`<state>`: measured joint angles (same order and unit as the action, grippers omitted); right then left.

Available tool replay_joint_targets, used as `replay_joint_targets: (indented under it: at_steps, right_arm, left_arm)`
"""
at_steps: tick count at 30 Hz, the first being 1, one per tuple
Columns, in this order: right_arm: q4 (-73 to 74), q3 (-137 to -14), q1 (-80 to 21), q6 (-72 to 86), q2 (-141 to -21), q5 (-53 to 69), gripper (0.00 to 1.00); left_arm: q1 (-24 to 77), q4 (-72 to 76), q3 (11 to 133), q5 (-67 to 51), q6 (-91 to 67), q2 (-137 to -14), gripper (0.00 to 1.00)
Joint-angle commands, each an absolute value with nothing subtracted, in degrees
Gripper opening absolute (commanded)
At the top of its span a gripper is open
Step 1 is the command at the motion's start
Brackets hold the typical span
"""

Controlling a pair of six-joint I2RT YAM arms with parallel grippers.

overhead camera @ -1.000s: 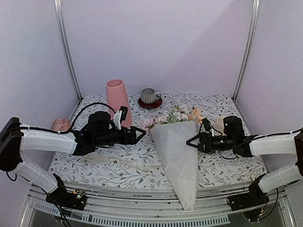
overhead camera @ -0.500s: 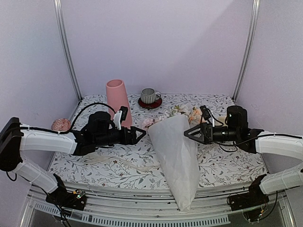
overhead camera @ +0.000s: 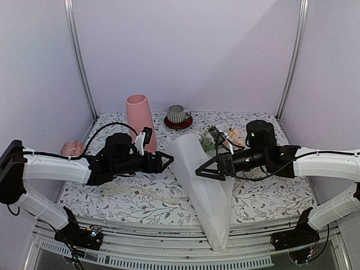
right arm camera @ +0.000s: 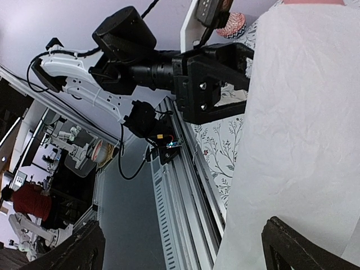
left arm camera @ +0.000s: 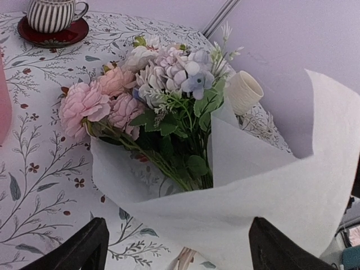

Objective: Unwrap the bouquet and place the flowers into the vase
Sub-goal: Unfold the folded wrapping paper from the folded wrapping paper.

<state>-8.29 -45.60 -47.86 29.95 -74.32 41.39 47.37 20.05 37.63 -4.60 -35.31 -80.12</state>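
Both spread wide, empty: left gripper [overhead camera: 167, 162] just beside white translucent paper cone of pink blooms [overhead camera: 205, 194], right gripper [overhead camera: 200, 171] over its flank.

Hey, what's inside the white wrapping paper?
Flowers: pink, white and lavender blooms with green leaves at the open end of the paper. Their stems run down into it; the lower stems, and anything else inside, are covered.

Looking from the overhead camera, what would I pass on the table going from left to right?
A small pink ball → pink vase → striped mug → flowers.
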Motion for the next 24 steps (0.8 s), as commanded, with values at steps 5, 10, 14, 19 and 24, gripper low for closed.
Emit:
replay_joint_targets:
  at_steps: [5,10,14,19,24]
  right_arm:
    - [-2.88,-52.90,-57.04,22.47,-82.76,38.02,0.99]
    - [-1.33,-55.24,-58.18,21.05,-84.21,35.73,0.99]
    - [2.37,-56.40,-58.03,19.62,-81.18,25.94,0.99]
    - [5.17,-55.53,-57.36,18.56,-74.99,13.72,0.99]
    - [7.06,-52.21,-56.06,19.17,-67.31,4.60,0.99]
  left_arm:
    - [48.10,18.57,34.20,3.86,-34.89,-70.43,0.89]
    - [48.12,14.68,33.20,8.46,-34.32,-64.47,0.90]
    - [48.09,12.70,32.68,10.50,-33.26,-60.45,0.91]
    - [48.13,10.65,33.16,10.82,-31.46,-58.56,0.92]
    - [48.11,9.36,34.37,10.17,-30.18,-58.58,0.92]
